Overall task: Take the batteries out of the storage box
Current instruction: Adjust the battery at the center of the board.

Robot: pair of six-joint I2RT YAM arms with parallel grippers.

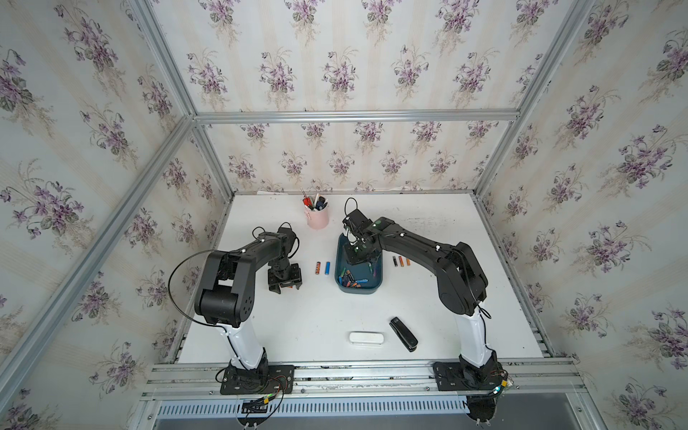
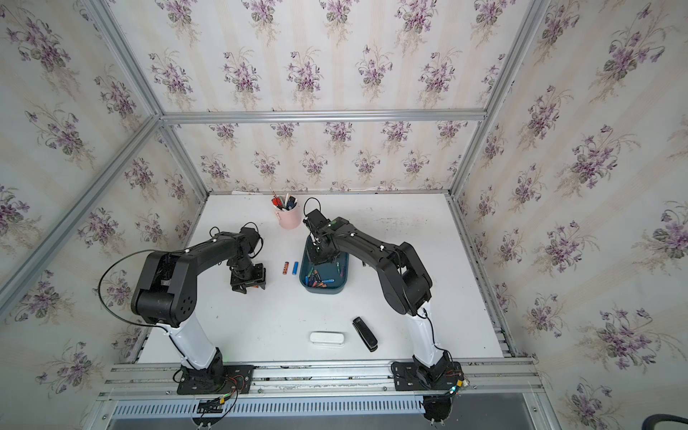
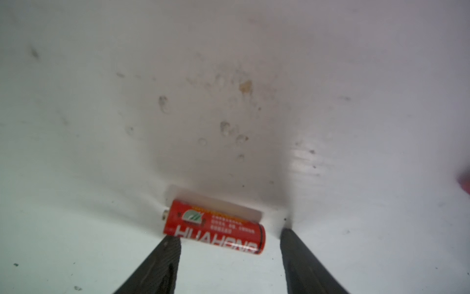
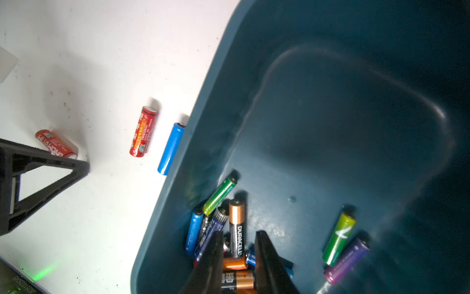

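Left claw (image 3: 229, 235) is hanging open over a red battery (image 3: 213, 226); one bump is risking it rolling off. Right claw (image 4: 239, 234), at three o'clock, is sitting in the box (image 4: 330, 114), grip unclear.

Robotics lab test cell dressed up as a home: a bare aluminium frame (image 1: 353, 116) boxes the space, with floral wallpaper panels (image 1: 335, 67) slotted in where real walls would be. Two black-and-white robot arms, left arm (image 1: 238, 268) and right arm (image 1: 446, 268), are bolted to a slotted rail (image 1: 353, 372) at the edge of a scuffed white tabletop (image 1: 428, 298), with loose wiring (image 1: 275, 389) at the bases. Household props on top: pink cup (image 1: 317, 216) of pens, stapler (image 1: 404, 334), white case (image 1: 366, 338), teal storage box (image 1: 359, 291) holding batteries (image 1: 350, 281).
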